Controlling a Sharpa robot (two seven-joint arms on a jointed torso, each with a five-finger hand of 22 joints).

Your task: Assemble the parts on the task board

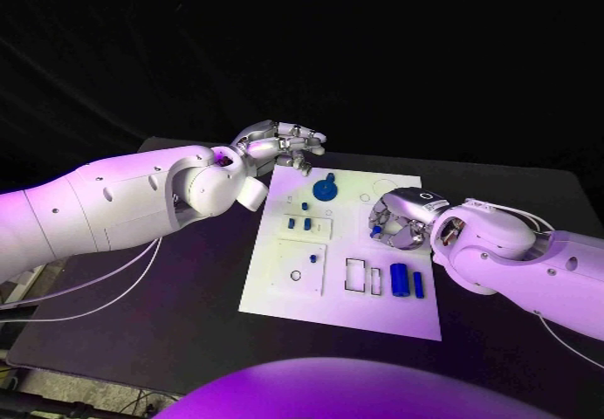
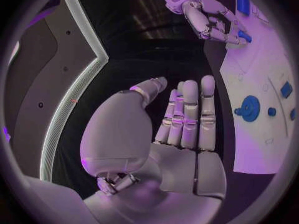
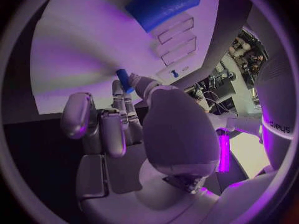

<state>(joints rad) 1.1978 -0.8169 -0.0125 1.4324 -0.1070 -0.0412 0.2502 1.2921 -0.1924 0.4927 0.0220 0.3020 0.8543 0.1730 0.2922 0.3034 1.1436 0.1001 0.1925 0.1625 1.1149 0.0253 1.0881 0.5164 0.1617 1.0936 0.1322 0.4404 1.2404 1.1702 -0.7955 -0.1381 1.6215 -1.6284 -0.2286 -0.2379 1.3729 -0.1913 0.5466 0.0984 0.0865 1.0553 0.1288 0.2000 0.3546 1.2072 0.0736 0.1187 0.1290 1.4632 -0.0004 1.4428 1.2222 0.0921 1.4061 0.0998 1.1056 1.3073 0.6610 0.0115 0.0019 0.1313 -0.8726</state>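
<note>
One small blue peg [image 3: 123, 79] sits pinched at the right hand [image 1: 401, 225] fingertips, right of centre over the task board [image 1: 284, 288]. Its long axis points toward the board — the open slots [image 1: 362, 275] lie just below. Left hand [image 1: 279, 142], upper centre, hovers empty, fingers straight and loose.

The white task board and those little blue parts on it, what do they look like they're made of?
The task board looks like matte white plastic or painted sheet: flat, thin-edged, with no glare. The blue parts, such as the round disc and the cylinder lying on its side, look like smooth moulded or printed plastic, evenly coloured with a soft sheen. The pictures cannot settle which.
</note>
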